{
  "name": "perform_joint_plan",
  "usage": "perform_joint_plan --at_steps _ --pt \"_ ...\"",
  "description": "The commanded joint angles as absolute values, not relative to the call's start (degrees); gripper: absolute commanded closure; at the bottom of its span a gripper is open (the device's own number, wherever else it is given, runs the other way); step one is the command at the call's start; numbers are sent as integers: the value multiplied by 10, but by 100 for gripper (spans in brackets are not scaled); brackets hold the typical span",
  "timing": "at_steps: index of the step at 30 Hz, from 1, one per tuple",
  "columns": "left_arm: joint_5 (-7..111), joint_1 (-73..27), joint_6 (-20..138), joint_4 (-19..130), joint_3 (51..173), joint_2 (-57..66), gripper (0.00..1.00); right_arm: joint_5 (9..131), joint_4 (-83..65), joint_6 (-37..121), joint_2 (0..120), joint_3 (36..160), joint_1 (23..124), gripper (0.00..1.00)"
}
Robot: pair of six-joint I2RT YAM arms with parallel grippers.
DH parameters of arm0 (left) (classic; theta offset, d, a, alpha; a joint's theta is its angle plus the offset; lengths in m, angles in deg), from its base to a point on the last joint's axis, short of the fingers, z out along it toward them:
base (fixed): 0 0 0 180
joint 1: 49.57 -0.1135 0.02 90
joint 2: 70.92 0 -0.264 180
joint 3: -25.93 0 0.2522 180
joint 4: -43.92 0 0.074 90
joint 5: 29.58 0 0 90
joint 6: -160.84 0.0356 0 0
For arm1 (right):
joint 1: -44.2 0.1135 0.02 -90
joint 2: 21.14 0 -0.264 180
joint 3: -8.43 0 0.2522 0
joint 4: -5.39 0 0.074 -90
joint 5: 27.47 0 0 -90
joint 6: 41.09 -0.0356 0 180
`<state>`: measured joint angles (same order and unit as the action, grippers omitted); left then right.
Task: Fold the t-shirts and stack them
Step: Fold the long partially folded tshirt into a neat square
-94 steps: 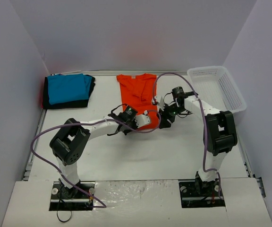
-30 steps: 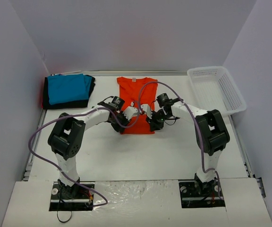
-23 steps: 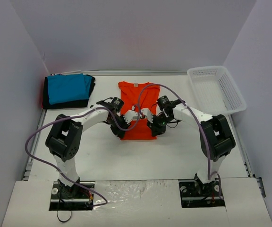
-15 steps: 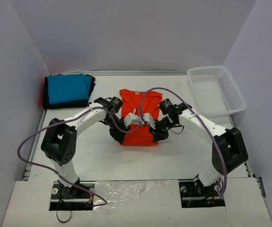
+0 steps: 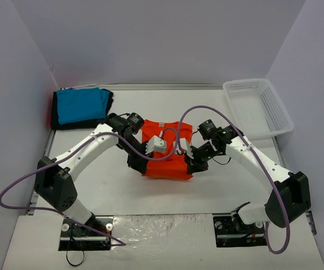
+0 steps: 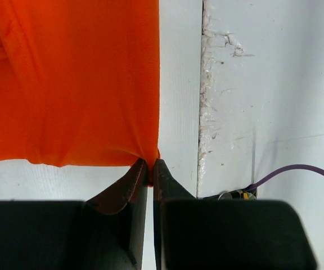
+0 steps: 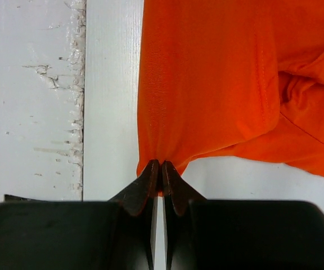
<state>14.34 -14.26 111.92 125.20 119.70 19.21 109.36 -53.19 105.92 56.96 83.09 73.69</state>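
Orange-red t-shirt (image 5: 170, 166) lies mid-table (image 5: 218, 188), its near hem pinched at both corners: left gripper (image 6: 151, 166) clamped on the left one, right gripper (image 7: 161, 169) on the right. Far left, the folded turquoise t-shirt (image 5: 80, 105) rests on the black t-shirt (image 5: 80, 125). A white mesh basket (image 5: 274, 107) stands far right.

Left gripper (image 6: 151, 164): jaws pinched together, hem of the orange-red t-shirt (image 6: 72, 79) caught at the fingertips. Right gripper (image 7: 161, 164): likewise, cloth corner between its tips. Both arms reach forward, wrists angled inward.
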Motion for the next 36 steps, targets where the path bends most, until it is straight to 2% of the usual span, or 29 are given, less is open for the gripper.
perform_joint_plan --at_steps 1,6,15,36 --pt "135 -140 1150 1334 1230 170 98 1102 -607 1078 553 859 720 100" --pt "141 -136 1151 1339 1220 153 98 1110 -631 1092 551 880 695 100" --pt "204 -138 1101 1254 1176 113 97 1110 -630 1105 555 917 661 100" --pt "344 -149 1042 1151 1235 106 98 1078 -589 1118 628 1008 656 100"
